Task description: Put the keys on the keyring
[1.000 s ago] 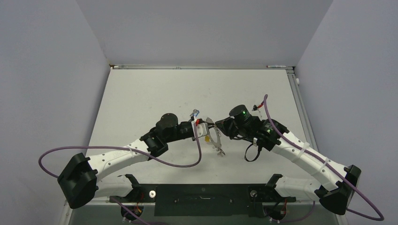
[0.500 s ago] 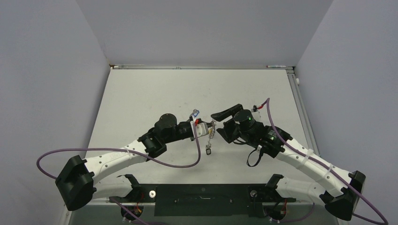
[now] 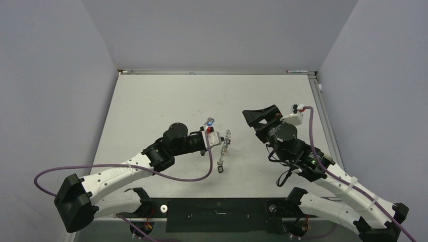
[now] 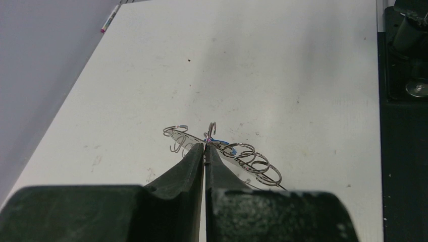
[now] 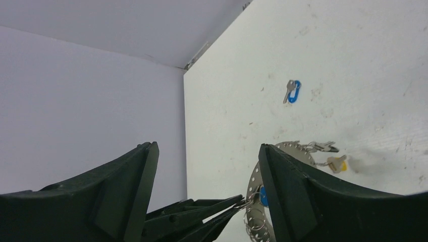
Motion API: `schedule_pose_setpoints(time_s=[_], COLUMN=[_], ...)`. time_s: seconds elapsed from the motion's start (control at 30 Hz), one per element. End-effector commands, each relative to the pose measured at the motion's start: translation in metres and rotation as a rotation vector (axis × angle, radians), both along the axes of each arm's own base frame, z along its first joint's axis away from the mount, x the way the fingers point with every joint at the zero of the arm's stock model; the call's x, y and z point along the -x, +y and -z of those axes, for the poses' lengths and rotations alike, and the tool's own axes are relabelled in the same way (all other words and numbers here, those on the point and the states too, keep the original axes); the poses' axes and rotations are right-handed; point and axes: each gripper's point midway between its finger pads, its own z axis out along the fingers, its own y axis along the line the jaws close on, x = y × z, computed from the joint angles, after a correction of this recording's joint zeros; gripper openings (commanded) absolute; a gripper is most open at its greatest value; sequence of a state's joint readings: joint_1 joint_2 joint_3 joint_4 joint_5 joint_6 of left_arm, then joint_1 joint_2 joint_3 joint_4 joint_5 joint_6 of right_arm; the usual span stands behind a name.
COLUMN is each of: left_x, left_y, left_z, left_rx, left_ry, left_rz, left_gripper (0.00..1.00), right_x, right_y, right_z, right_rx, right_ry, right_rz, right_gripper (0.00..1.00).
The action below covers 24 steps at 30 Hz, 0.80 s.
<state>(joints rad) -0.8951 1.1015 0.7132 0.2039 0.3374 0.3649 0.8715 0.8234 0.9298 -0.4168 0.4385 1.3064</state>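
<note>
The left gripper [image 4: 204, 147] is pressed together on the keyring [image 5: 254, 177] and holds it near the middle of the white table [image 3: 151, 101]. Some keys [image 5: 335, 163] hang on the ring. One blue-headed key [image 5: 291, 91] lies alone, just beyond it. To the right, the right gripper [image 3: 258, 117] has its fingers wide apart and holds nothing. A purple cable [image 3: 192, 176] loops on the near side.

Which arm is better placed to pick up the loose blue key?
Right, probably. The right gripper is open and empty; the left gripper is shut on the keyring. The blue key lies loose.
</note>
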Motion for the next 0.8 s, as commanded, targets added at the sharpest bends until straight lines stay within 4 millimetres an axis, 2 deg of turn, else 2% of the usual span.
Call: schedule_pose_setpoints(time_s=[0.0, 0.17, 0.23, 0.33, 0.47, 0.6, 0.77], left_x=[0.002, -0.024, -0.018, -0.004, 0.015, 0.054, 0.089], left_y=[0.003, 0.028, 0.033, 0.038, 0.05, 0.052, 0.054], left_z=[-0.06, -0.071, -0.075, -0.085, -0.103, -0.109, -0.111], left_rx=[0.132, 0.231, 0.254, 0.315, 0.374, 0.36, 0.36], left_ry=[0.025, 0.138, 0.141, 0.17, 0.188, 0.15, 0.082], left_rz=[-0.041, -0.298, -0.29, -0.248, -0.196, 0.015, 0.199], left_gripper=[0.0, 0.0, 0.0, 0.0, 0.0, 0.0, 0.0], right_x=[-0.007, -0.009, -0.009, -0.007, 0.002, 0.016, 0.032], right_y=[-0.019, -0.03, -0.03, -0.023, -0.006, 0.006, 0.024], right_z=[-0.017, -0.01, -0.007, -0.008, -0.024, -0.043, -0.059], right_rx=[0.125, 0.213, 0.23, 0.241, 0.263, 0.243, 0.234], right_ry=[-0.147, -0.132, -0.13, -0.165, -0.326, -0.493, -0.648], right_rz=[0.046, 0.071, 0.068, 0.022, -0.119, -0.219, -0.34], right_gripper=[0.74, 0.73, 0.73, 0.72, 0.72, 0.71, 0.7])
